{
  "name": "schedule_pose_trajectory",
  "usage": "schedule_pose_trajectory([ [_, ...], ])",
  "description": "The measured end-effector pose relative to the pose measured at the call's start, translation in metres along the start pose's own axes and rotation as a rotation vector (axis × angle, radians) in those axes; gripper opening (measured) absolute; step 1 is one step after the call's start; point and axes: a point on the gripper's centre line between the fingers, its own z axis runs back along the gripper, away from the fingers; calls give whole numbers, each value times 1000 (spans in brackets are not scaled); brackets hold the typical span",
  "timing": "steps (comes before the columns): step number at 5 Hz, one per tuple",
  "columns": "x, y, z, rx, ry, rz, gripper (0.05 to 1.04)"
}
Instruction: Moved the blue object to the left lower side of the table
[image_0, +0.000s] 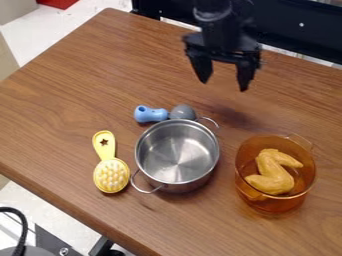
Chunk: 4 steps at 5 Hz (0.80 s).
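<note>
The black gripper (224, 85) hangs over the far part of the wooden table (60, 115), right of the middle, fingertips down; its jaws stand wide apart, with a broad gap between them, and have hold of nothing; the blue tool (151, 114) lies below them, to the left and nearer, well apart from both; its blue handle points left, its rounded grey head (182, 112) points right, so the long axis runs nearly straight from left to right; it rests just beyond the far rim of the steel pot (177, 155), whose far loop handle stands just beside the grey head; the pot is upright, its other loop handle toward the near left; left of the pot lies a yellow brush (111, 176), knobbly head near, star-holed handle far; right of the pot, and slightly nearer, stands an amber glass pot (275, 204); inside it is a toy chicken wing (274, 175), bent, its upper end leaning toward the far wall.
</note>
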Motion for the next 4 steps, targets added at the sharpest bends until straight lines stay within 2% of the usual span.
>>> schedule_pose_trajectory([
  [1,-6,15,10,5,13,-93,999],
  [2,-17,32,15,11,26,-228,999],
  [3,-26,52,18,-14,45,-395,999],
  [4,-29,71,19,-2,50,-526,999],
])
